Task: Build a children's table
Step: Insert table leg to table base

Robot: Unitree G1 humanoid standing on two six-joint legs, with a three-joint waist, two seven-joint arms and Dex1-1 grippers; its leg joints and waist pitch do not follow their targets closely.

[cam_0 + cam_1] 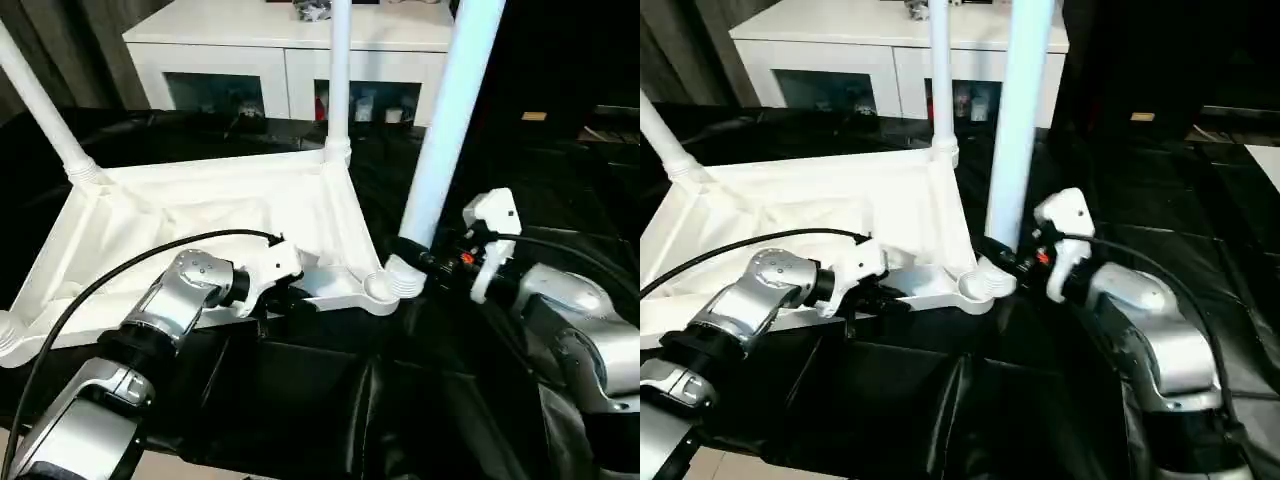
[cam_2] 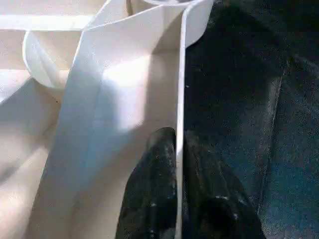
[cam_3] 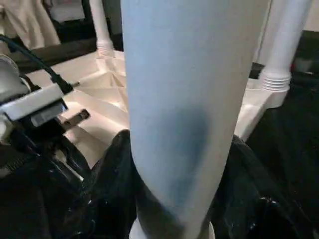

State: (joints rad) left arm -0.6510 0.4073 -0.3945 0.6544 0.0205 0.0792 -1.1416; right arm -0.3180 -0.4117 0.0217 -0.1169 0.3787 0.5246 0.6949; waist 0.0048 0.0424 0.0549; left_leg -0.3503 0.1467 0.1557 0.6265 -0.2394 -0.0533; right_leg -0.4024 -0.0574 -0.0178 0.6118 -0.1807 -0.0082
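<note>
At the near corner socket (image 1: 385, 285), the right gripper (image 1: 415, 255) clamps the leg (image 1: 445, 130); the left gripper (image 2: 177, 164) pinches the tabletop (image 1: 200, 215) rim. Tilting could jam the leg.

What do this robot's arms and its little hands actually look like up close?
Both forearms are rounded silver metal shells. The left gripper and right gripper each have two glossy black fingers behind a white plastic wrist block. A thin black cable loops over each arm, and the right wrist shows a small red spot.
</note>
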